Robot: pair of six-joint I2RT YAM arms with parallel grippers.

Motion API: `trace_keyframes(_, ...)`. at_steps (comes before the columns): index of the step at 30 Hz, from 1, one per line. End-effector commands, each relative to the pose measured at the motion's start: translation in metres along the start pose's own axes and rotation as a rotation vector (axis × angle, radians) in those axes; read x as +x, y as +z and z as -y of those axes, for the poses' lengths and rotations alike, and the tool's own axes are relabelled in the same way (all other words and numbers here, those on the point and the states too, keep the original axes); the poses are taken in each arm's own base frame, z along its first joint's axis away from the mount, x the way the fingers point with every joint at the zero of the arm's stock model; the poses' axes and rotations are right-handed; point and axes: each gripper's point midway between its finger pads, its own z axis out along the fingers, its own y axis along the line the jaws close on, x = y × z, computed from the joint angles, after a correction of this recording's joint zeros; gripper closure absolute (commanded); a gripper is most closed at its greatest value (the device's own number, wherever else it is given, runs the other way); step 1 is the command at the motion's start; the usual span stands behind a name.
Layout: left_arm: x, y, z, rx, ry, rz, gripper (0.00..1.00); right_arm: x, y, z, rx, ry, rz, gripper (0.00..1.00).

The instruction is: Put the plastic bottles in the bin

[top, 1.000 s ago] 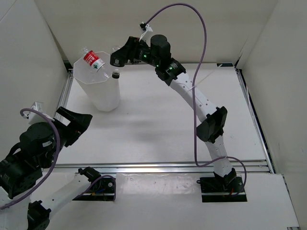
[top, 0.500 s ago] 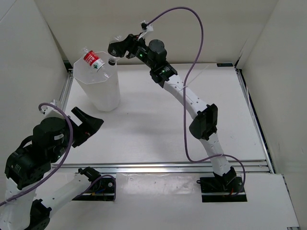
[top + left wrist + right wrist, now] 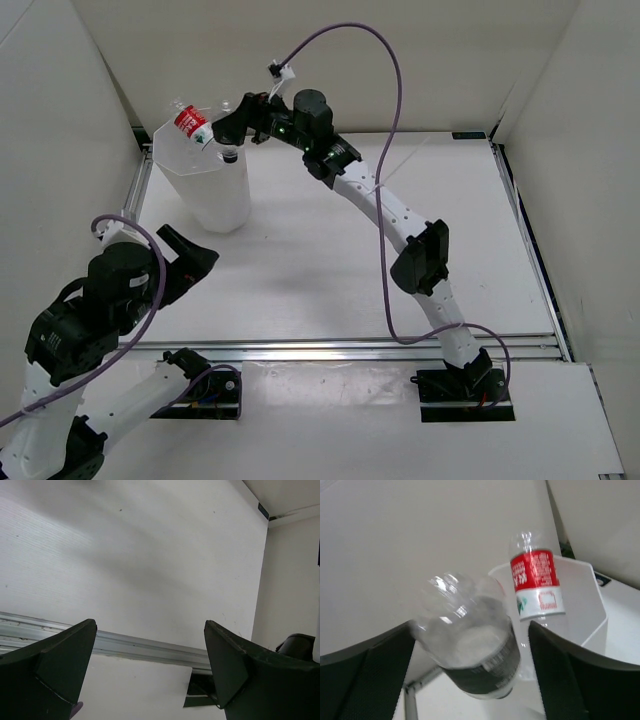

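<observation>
The right gripper (image 3: 471, 625) was seen with its jaws parted around the black-labelled bottle (image 3: 470, 650), which was blurred, and a thin gap was shown at one finger. This was revealed only by the right wrist view. From above, the bottle was shown cap-down over the open top of the bin (image 3: 215, 195). The red-labelled bottle (image 3: 190, 123) was propped inside the bin, its top poking above the rim. The left gripper (image 3: 150, 655) was held wide and empty above the table (image 3: 150, 555).

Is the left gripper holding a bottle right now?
No, the left gripper stands wide open, with only the bare table showing between its jaws.
</observation>
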Motion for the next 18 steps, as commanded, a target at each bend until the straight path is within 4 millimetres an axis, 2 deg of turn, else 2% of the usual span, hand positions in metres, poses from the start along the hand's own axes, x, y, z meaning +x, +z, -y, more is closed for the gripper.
trace_keyframes(1, -0.009, -0.005, -0.011, -0.010, -0.047, 0.073, 0.00, 0.003, -0.012, -0.011, 0.006, -0.029, -0.081, 0.01)
trace_keyframes(3, -0.014, -0.005, -0.014, -0.004, -0.060, 0.116, 0.00, -0.011, -0.025, -0.021, 0.040, -0.024, -0.084, 0.00)
trace_keyframes(4, -0.017, -0.007, -0.016, -0.003, -0.064, 0.131, 0.00, -0.016, -0.035, -0.014, 0.079, -0.013, -0.103, 0.00)
trace_keyframes(5, -0.021, -0.005, -0.018, -0.016, -0.066, 0.156, 0.00, -0.036, -0.050, -0.015, 0.113, 0.034, -0.085, 0.00)
trace_keyframes(7, -0.026, -0.008, -0.021, -0.008, -0.079, 0.193, 0.00, -0.050, -0.068, -0.006, 0.174, 0.117, -0.075, 0.00)
trace_keyframes(8, -0.027, -0.005, -0.021, -0.015, -0.079, 0.203, 0.00, -0.070, -0.082, -0.002, 0.180, 0.179, -0.050, 0.00)
trace_keyframes(9, -0.030, -0.004, -0.025, -0.024, -0.083, 0.228, 0.00, -0.069, -0.086, 0.004, 0.186, 0.212, -0.066, 0.00)
trace_keyframes(10, -0.031, -0.004, -0.027, -0.021, -0.078, 0.241, 0.00, -0.079, -0.095, 0.004, 0.170, 0.229, -0.075, 0.00)
trace_keyframes(11, -0.032, -0.001, -0.027, -0.028, -0.078, 0.250, 0.00, -0.070, -0.091, 0.015, 0.167, 0.241, -0.103, 0.00)
trace_keyframes(13, -0.032, 0.001, -0.026, 0.003, -0.085, 0.270, 0.00, -0.077, -0.088, 0.011, 0.129, 0.268, -0.103, 0.00)
trace_keyframes(14, -0.030, 0.003, -0.025, 0.008, -0.068, 0.262, 0.00, -0.072, -0.084, 0.022, 0.118, 0.288, -0.106, 0.00)
trace_keyframes(16, -0.026, 0.006, -0.026, 0.014, -0.055, 0.252, 0.00, -0.068, -0.084, 0.016, 0.085, 0.321, -0.130, 0.00)
trace_keyframes(18, -0.024, 0.008, -0.025, 0.009, -0.030, 0.238, 0.00, -0.055, -0.090, 0.023, 0.122, 0.346, -0.156, 0.00)
